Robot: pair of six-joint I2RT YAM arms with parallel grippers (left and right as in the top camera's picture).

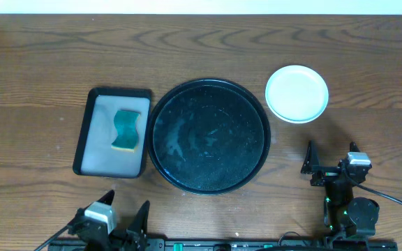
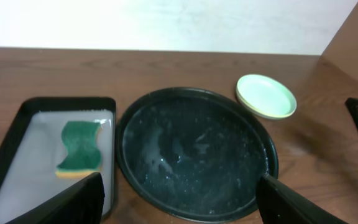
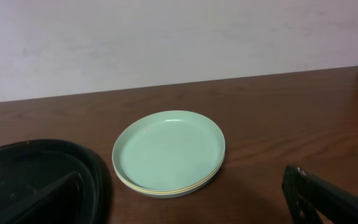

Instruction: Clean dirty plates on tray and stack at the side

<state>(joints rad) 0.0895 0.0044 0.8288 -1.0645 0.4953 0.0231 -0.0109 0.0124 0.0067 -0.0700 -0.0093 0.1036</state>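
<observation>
No readable text, labels or numbers.
The stacked pale mint-green round plates (image 3: 166,152), the large round glossy black tray (image 1: 209,82), the smaller rectangular black tray (image 1: 121,91), its green sponge (image 1: 125,130) and the brown wooden table (image 1: 47,63) show only plain surfaces.

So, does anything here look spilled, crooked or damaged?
Nothing serious. The plates sit in an even stack right of the tray, and the sponge lies in its small tray. Only the tray's surface shows wet streaks and droplets, probably from washing.
</observation>
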